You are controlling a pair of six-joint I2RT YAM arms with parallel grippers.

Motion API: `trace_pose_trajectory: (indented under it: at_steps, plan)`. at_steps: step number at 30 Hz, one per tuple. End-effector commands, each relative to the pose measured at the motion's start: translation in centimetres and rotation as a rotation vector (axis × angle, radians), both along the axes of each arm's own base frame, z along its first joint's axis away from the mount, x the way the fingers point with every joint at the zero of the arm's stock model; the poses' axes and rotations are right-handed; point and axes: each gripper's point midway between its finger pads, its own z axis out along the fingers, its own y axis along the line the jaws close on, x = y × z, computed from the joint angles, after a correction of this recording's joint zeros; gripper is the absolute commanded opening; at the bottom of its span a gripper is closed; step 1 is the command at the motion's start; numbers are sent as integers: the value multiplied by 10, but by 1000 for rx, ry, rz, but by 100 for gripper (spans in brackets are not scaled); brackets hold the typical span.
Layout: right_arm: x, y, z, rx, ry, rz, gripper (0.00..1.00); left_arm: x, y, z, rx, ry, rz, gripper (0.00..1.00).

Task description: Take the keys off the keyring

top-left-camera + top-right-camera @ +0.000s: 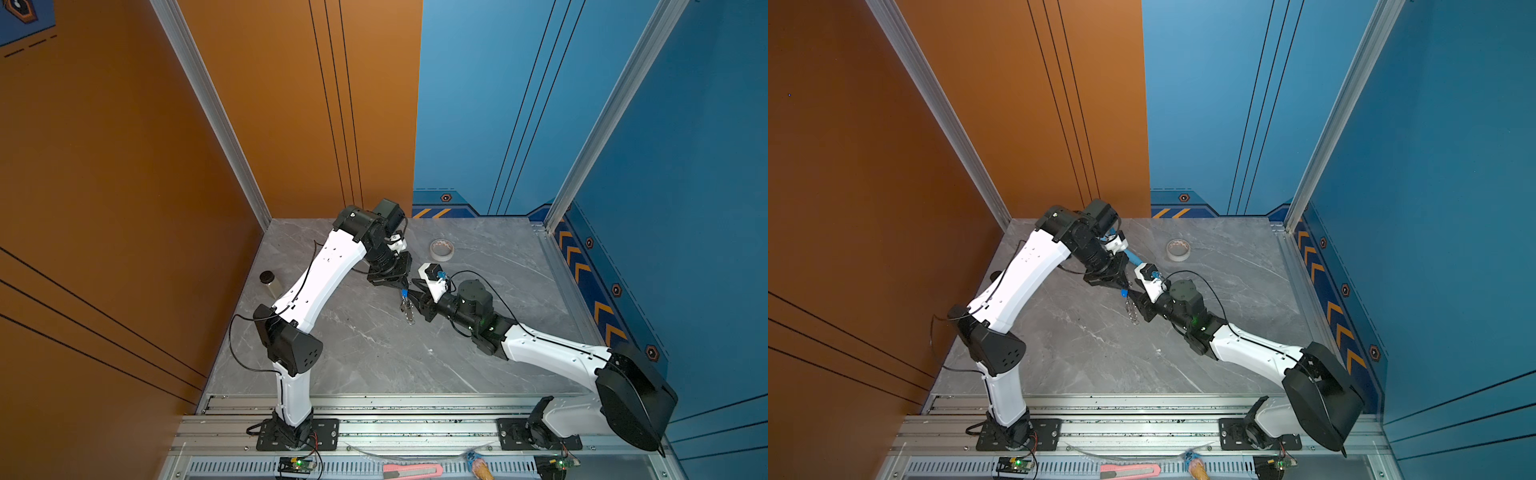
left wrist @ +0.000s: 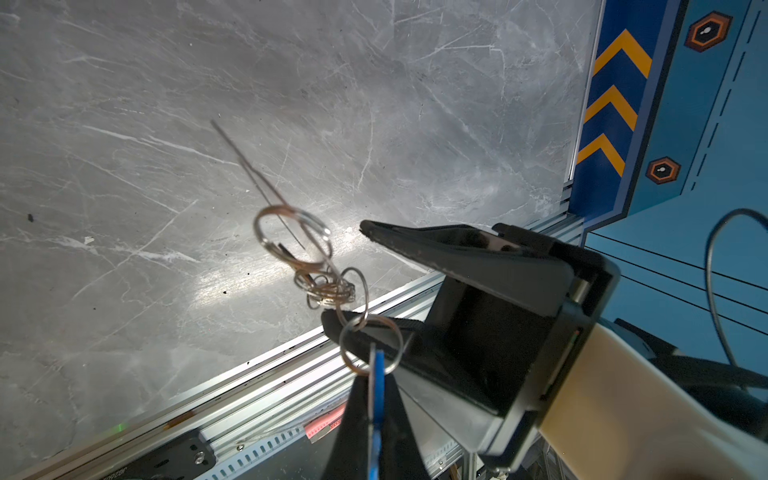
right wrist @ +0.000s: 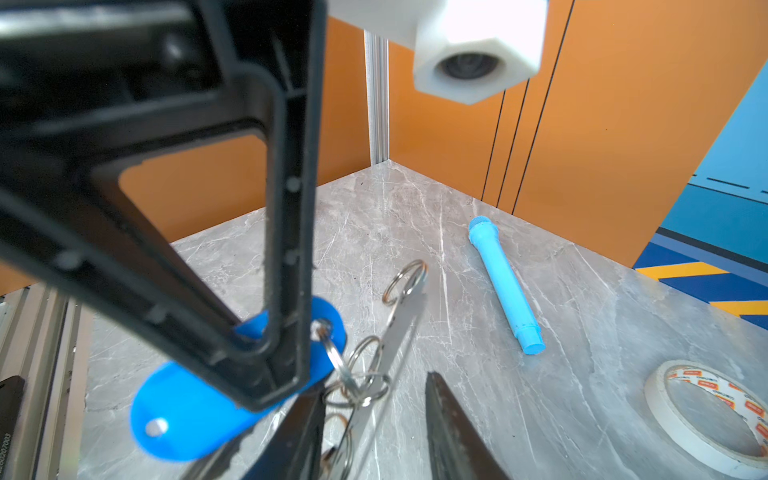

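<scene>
Left gripper fingers (image 2: pixel 353 428): pinched shut on the blue key tag (image 3: pixel 174 411).
Right gripper fingers (image 2: pixel 436 253): apart, flanking the wire rings (image 2: pixel 328 286).
Keyring plate (image 1: pixel 409 312): dangling below the tag, centre of both top views.

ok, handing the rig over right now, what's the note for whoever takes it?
The left gripper is shut on the blue tag and holds the bunch in the air.
The right gripper is open, jaws either side of the wire rings, gripping nothing.
The keyring plate hangs tilted from those rings.
Done: bunch picked up.
Left: everything else. The tag, rings and plate are still linked, nothing is off.
</scene>
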Motion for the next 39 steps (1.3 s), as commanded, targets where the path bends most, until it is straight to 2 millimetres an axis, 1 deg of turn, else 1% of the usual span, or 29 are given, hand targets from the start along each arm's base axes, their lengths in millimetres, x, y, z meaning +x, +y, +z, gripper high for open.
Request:
trace_pose_trajectory:
  at_steps: [1,5,19,24,30,34,39]
  plan:
    - [6,-7,2,-20,-9,-30,40,0,-2,10,-32,-4,-2,0]
    - [3,-8,1,-25,-2,-26,40,0,2,12,-32,-9,6,0]
    - [-3,-15,9,-24,-17,-33,39,1,6,14,-28,-15,14,0]
    - [-3,-13,8,-24,-11,-25,36,1,5,15,-32,-16,12,0]
    - [-3,-7,6,-20,-12,-5,35,0,3,17,-43,-18,8,0]
    - [-7,1,12,4,-23,40,31,0,3,19,-45,-22,7,0]
    - [-3,4,15,9,-25,52,23,0,3,20,-51,-21,8,0]
